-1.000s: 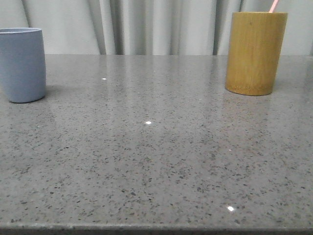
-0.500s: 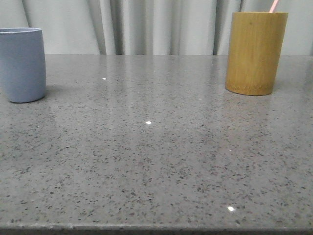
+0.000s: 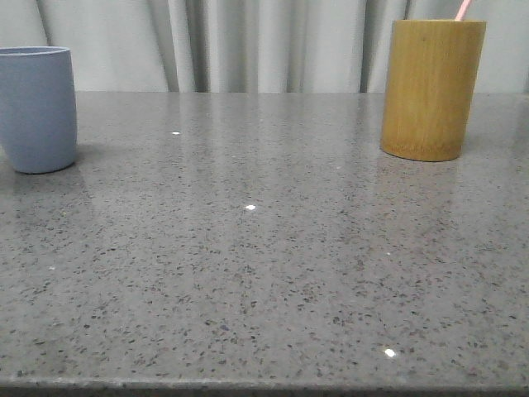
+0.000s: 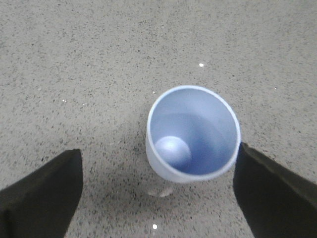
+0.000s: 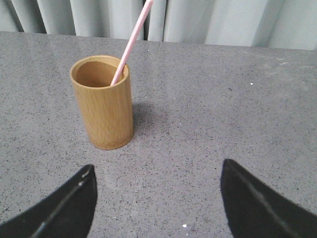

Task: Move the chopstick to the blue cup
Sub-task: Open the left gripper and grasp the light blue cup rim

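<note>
The blue cup [image 3: 37, 107] stands upright at the far left of the table. Seen from above in the left wrist view, the blue cup [image 4: 193, 131] is empty inside. My left gripper [image 4: 158, 198] hangs open above it, and the cup's rim lies close to one black finger [image 4: 275, 193]. A pale pink chopstick [image 5: 132, 42] leans inside the bamboo holder [image 5: 103, 101], and only its tip [image 3: 463, 10] shows in the front view. My right gripper [image 5: 157, 198] is open, short of the holder, with only bare table between its fingers.
The yellow-brown bamboo holder [image 3: 431, 87] stands at the back right of the grey speckled table [image 3: 264, 248]. A pale curtain [image 3: 264, 41] hangs behind the table's far edge. Neither arm shows in the front view.
</note>
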`<state>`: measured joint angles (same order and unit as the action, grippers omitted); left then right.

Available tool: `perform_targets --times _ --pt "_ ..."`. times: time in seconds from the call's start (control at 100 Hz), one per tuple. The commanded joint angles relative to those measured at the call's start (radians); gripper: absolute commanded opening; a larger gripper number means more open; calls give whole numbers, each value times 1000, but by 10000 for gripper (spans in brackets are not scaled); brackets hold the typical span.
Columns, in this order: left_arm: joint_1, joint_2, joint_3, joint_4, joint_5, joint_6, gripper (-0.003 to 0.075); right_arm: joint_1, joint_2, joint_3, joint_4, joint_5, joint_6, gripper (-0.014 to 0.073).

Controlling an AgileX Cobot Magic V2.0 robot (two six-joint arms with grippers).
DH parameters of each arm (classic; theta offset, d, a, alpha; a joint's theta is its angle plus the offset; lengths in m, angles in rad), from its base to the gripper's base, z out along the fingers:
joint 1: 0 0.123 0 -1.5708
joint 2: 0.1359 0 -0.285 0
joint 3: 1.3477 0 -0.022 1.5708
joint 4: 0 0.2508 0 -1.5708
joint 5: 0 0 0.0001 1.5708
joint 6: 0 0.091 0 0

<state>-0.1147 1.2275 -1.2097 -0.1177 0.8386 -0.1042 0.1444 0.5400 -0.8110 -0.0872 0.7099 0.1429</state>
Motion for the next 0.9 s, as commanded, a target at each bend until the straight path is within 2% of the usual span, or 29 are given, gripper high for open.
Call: perform_targets --times 0.0,0.46,0.54,0.61,0.7,0.82,0.83,0.84,0.87,0.89 --pt "-3 36 -69 -14 -43 10 597 -6 12 -36 -7 -70 -4 530" --pt "-3 227 -103 -14 -50 29 597 -6 12 -36 -7 -70 -4 530" --pt "-3 237 -103 -14 -63 29 575 -6 12 -36 -7 -70 -4 530" --pt "-3 238 -103 -14 -76 29 511 -6 12 -36 -7 -70 -4 530" --pt "-3 238 -103 -14 -83 29 372 -6 12 -36 -7 -70 -4 530" --pt "-3 238 -103 -14 -83 30 125 -6 12 -36 -7 -71 -4 530" --pt "-3 238 -103 -14 -83 30 78 -6 12 -36 -7 -71 -4 530" --pt "-3 238 -103 -14 -85 30 78 -6 12 -36 -7 -71 -4 530" --pt "-3 238 -103 -14 -85 36 1 -6 12 -36 -7 -73 -4 530" --pt "-3 238 -103 -14 -85 36 -22 -6 12 -36 -7 -73 -4 530"
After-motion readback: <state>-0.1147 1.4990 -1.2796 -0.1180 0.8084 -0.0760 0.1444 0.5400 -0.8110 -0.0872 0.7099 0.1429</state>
